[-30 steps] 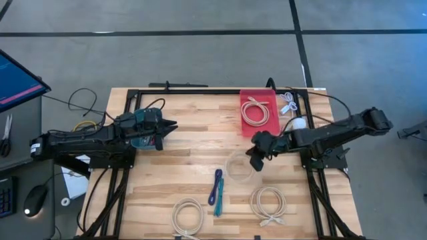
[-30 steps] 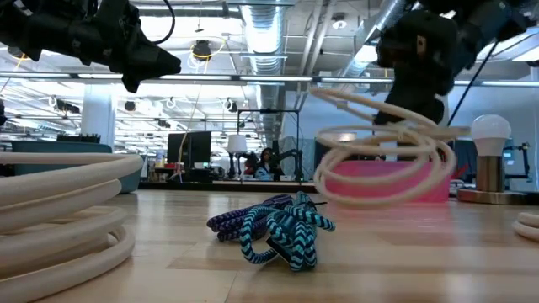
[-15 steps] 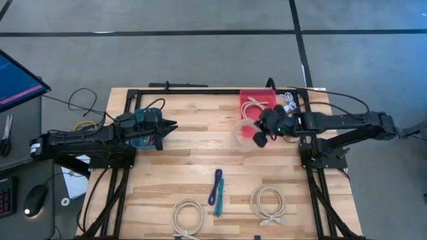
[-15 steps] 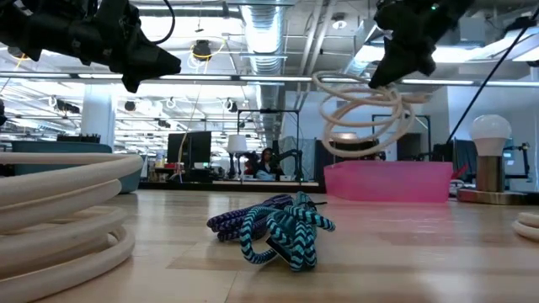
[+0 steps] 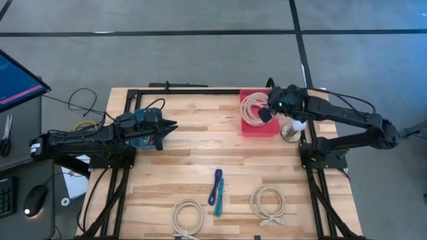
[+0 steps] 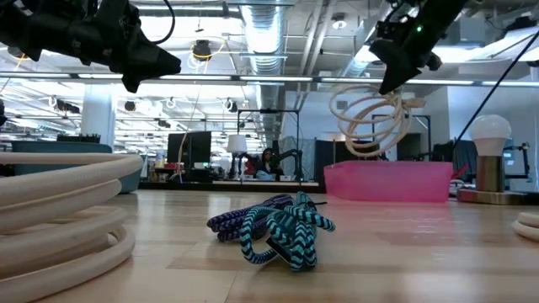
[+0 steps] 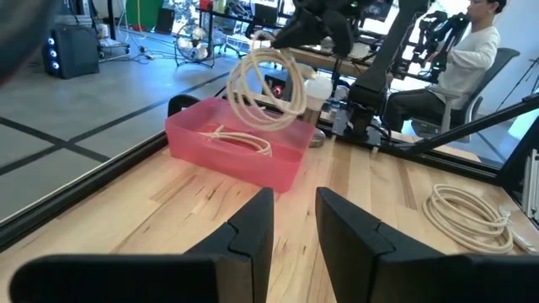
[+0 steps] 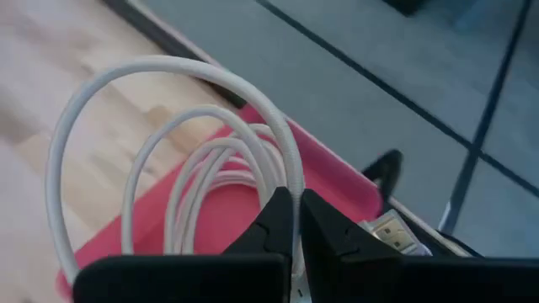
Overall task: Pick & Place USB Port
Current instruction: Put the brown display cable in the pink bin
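Grey floor (image 5: 200,53) with dark seams; ceiling ducts (image 6: 261,25) overhead.

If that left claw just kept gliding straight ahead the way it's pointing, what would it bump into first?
Probably the pink tray. The left gripper points across bare wood towards it, and the tray sits slightly off-centre, so it might clip only the near corner. The right gripper dangles a white cable coil above that tray.

No text, label, brand, number or sign can be read in any view.
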`<state>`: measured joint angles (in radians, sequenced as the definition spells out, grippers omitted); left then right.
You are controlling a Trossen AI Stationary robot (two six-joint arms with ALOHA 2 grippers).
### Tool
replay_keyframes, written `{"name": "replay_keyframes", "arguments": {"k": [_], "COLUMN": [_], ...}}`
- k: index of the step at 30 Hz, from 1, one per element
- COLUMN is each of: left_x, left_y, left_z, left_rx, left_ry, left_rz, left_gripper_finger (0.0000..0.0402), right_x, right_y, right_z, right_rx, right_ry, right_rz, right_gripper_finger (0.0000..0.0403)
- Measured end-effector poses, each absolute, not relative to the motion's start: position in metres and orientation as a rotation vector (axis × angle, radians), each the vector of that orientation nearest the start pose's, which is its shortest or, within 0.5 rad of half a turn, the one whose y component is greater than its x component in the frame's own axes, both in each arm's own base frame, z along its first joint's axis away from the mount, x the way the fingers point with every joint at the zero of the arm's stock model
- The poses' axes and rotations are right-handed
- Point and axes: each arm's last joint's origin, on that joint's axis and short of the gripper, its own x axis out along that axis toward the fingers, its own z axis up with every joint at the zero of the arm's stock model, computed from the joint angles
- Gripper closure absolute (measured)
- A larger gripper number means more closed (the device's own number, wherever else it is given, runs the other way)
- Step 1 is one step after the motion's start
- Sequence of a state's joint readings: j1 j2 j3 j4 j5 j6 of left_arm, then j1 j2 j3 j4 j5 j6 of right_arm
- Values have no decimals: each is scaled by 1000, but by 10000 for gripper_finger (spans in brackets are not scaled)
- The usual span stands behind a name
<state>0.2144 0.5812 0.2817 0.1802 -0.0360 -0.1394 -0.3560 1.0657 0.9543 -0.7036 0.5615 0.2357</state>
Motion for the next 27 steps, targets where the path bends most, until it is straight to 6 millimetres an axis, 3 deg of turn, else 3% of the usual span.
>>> {"name": "replay_keyframes", "arguments": {"k": [6, 13, 27], "left_x": [144, 144, 143], "left_y": [32, 32, 32], "left_z": [222, 222, 222], "left_rx": [-149, -149, -149], "left_ry": [101, 101, 101], "left_rz": [258, 258, 258], "left_gripper_finger": [312, 312, 312], "right_x": [178, 171, 203], "right_y": [-109, -132, -185], "right_z": [296, 275, 202], "right_rx": [206, 291, 370], "right_ry": [736, 782, 966], "right_rz": [-990, -1029, -1045], "right_gripper_finger": [403, 403, 403]}}
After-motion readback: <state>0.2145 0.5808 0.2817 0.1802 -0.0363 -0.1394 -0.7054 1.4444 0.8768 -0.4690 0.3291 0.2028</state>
